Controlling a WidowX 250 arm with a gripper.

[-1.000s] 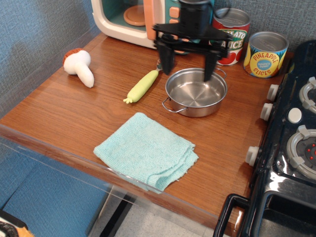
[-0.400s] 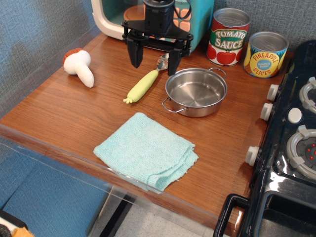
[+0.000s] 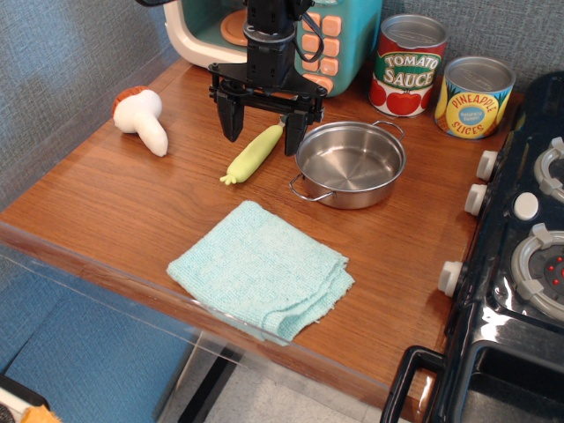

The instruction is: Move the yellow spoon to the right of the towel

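Blue textured walls (image 3: 70, 53) flank a wooden counter (image 3: 115, 211); perhaps pale flooring below.

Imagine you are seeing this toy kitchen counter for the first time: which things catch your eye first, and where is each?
The black gripper stands out first, at the back of the counter with its fingers spread open above the yellow spoon. Right of the spoon sits a shiny steel pot. The light teal towel lies near the front edge, and a white mushroom toy lies at far left.
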